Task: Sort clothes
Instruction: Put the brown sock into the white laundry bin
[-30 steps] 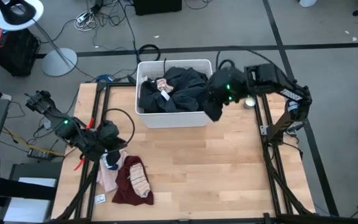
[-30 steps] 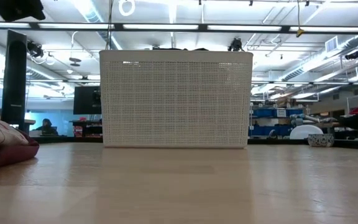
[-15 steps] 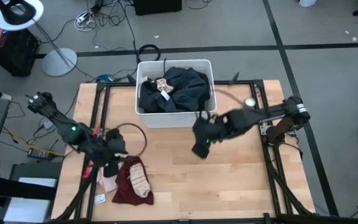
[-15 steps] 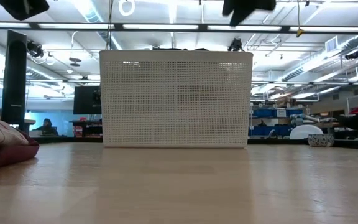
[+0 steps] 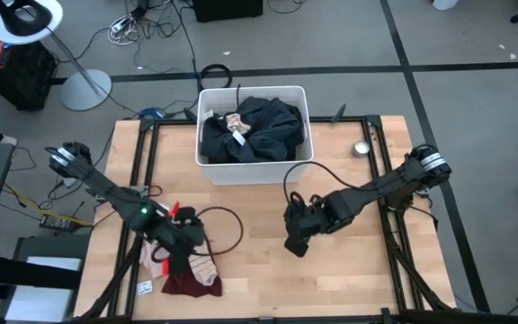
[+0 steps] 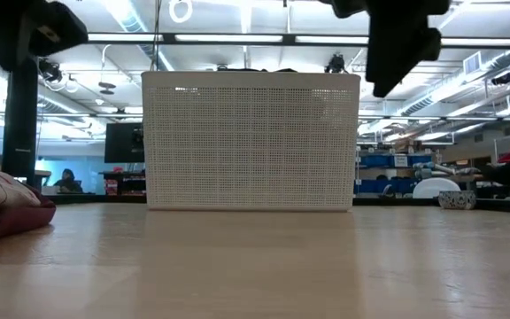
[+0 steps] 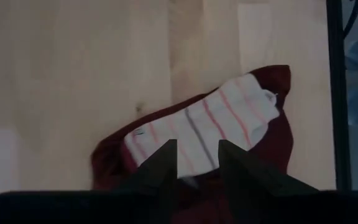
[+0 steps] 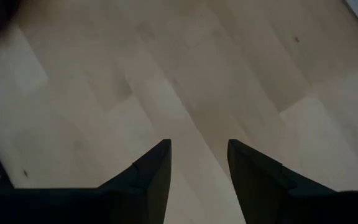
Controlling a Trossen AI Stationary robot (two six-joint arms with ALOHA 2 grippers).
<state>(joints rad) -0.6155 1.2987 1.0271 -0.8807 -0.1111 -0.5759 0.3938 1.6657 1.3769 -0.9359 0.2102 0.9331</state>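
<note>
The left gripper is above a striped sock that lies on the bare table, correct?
Not quite. The striped sock lies on a maroon garment, not on the bare table; the left wrist view shows it. The left gripper is indeed above it.

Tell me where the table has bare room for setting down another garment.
Bare wood runs from the white plastic bin toward the near table edge, between the maroon garment with the striped sock and the right tool. The near-right corner is bare too. The near-left corner is crowded.

A light wooden worktop [image 5: 331, 270] stands on grey floor [image 5: 475, 54] strewn with cables [image 5: 160, 22]; ceiling strip lights [image 6: 237, 39] glow overhead.
</note>
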